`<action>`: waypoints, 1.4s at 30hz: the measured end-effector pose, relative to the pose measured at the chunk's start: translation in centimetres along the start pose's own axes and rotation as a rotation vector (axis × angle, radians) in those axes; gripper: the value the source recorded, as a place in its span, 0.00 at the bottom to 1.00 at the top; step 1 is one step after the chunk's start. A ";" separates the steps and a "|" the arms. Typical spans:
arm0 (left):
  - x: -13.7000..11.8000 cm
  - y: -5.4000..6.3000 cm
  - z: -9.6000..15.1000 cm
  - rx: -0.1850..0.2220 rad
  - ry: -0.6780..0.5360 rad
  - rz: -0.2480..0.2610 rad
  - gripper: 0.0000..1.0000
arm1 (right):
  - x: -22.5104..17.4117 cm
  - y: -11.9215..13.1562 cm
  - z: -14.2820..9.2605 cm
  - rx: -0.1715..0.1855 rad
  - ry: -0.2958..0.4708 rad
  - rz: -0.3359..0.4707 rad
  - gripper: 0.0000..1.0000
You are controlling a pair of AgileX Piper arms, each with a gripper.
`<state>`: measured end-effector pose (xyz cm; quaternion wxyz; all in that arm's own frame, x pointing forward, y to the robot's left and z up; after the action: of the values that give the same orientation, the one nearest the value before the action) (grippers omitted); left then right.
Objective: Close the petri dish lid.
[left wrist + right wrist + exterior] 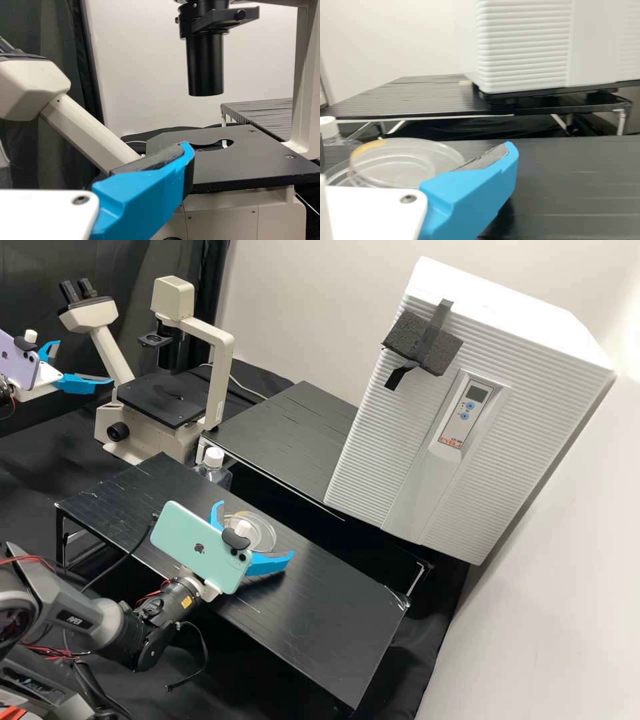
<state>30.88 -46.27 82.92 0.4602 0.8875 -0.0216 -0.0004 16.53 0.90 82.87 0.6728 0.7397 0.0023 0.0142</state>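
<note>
- While the right arm (100,620) is extended over the near low stand (333,613), its gripper (257,528) is seen spread open; contact with any rim cannot be told.
- Petri dish (265,535): placed on the stand, between the spread blue fingers in the high view. The line from fingertip to fingertip is laid across it.
- Clear upper piece (405,167): a yellowish patch is noted at its edge. It is overlapped with a lower rim (337,172) and appears offset; whether it is the lid cannot be made out. Closure is judged incomplete.
- Key relation: the dish is flanked by the right gripper, the nearer of the two. Centring of the lid over the base is judged to be needed, then light lowering; a clipped rim could be tipped or slid.
- Bottle (213,477): stood just beyond the near stand.
- Left gripper (85,361): held beside the microscope (160,400), fingers apart, well away from the dish.
- Incubator (440,407): set on the far stand (287,433).
</note>
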 end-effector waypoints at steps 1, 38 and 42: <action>0.0 0.0 0.0 0.000 0.000 0.000 1.00 | 0.0 0.0 0.0 0.001 -0.003 0.004 1.00; 0.0 0.0 0.0 0.000 0.000 0.000 1.00 | 1.0 -0.7 1.5 -0.002 -0.015 -0.023 0.00; 0.0 0.0 0.0 0.000 0.000 0.000 1.00 | 1.0 -0.7 1.6 0.013 -0.016 -0.027 0.00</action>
<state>30.88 -46.27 82.92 0.4602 0.8875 -0.0216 -0.0004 17.59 -0.63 82.05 0.6682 0.7439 0.0070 -0.0005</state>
